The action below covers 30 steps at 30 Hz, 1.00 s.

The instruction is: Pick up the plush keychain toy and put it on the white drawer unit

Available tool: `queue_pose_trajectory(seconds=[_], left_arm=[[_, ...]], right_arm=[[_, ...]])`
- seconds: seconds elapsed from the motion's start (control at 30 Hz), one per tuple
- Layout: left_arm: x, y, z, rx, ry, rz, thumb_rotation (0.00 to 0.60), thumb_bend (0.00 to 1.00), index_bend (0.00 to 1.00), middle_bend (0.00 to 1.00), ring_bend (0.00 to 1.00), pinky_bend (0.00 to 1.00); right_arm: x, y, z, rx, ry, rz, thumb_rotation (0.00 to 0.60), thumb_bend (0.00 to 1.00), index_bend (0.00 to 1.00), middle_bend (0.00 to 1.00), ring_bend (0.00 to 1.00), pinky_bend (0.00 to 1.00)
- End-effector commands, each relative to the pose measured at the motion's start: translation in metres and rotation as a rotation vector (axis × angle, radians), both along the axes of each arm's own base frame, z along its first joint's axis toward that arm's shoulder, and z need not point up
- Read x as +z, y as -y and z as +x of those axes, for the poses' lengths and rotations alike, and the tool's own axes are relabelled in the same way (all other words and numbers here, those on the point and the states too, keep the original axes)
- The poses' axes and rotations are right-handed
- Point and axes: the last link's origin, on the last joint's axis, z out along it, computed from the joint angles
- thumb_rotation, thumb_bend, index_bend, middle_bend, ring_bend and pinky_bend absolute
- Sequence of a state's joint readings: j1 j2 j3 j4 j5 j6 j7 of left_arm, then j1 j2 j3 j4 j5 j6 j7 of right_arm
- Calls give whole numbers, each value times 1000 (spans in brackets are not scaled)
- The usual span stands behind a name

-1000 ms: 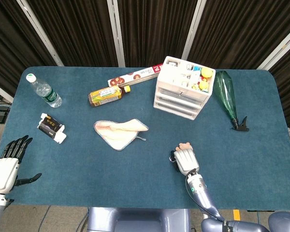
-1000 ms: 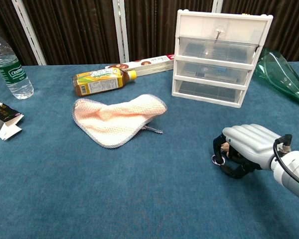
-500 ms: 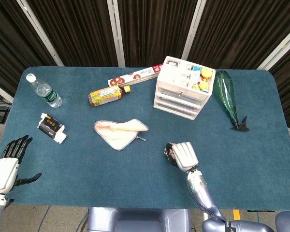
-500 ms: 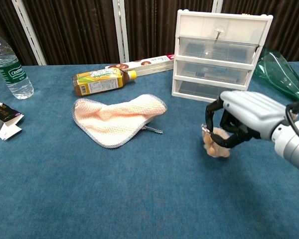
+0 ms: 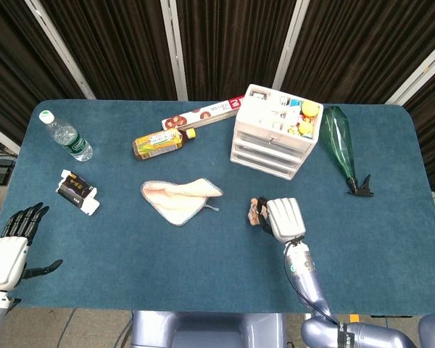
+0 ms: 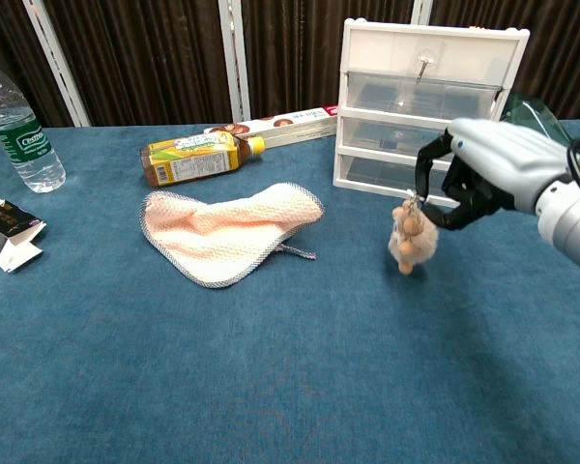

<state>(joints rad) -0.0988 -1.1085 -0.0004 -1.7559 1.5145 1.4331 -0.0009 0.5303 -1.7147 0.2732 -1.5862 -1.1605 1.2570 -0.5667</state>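
Observation:
The small beige plush keychain toy [image 6: 412, 240] dangles above the table from my right hand [image 6: 493, 166], which pinches its ring. In the head view the toy [image 5: 257, 211] peeks out left of my right hand [image 5: 283, 219]. The white drawer unit [image 5: 270, 132] stands behind it, its top tray holding several small items; in the chest view the drawer unit [image 6: 427, 108] rises just behind the hanging toy. My left hand [image 5: 11, 242] hovers at the near left corner, holding nothing, fingers apart.
A pink cloth [image 5: 180, 199] lies mid-table. Behind it are a yellow tea bottle [image 5: 158, 143] and a long box [image 5: 203, 113]. A water bottle [image 5: 66, 137] and small packet [image 5: 77, 191] sit at left. A green bottle [image 5: 341, 143] lies right of the drawers.
My right hand has lifted the plush toy off the table and carried it up and toward the drawer unit. The toy now hangs free. The left hand has not moved.

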Motion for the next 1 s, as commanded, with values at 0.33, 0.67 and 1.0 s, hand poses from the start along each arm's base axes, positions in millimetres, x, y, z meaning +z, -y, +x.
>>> queue_pose_trajectory(seconds=[0.33, 0.67, 1.0], left_arm=[[0, -1, 0, 7, 10, -7, 600, 101, 0, 0, 0, 0], [1, -2, 0, 6, 16, -4, 600, 100, 0, 0, 0, 0], [2, -3, -1, 12, 20, -5, 600, 99, 0, 0, 0, 0]], right_arm=[[19, 26, 19, 19, 20, -112, 600, 385, 580, 1000, 1000, 923], [24, 45, 28, 18, 41, -183, 600, 385, 582, 1000, 1000, 923], [37, 72, 31, 20, 37, -270, 600, 385, 585, 1000, 1000, 922]])
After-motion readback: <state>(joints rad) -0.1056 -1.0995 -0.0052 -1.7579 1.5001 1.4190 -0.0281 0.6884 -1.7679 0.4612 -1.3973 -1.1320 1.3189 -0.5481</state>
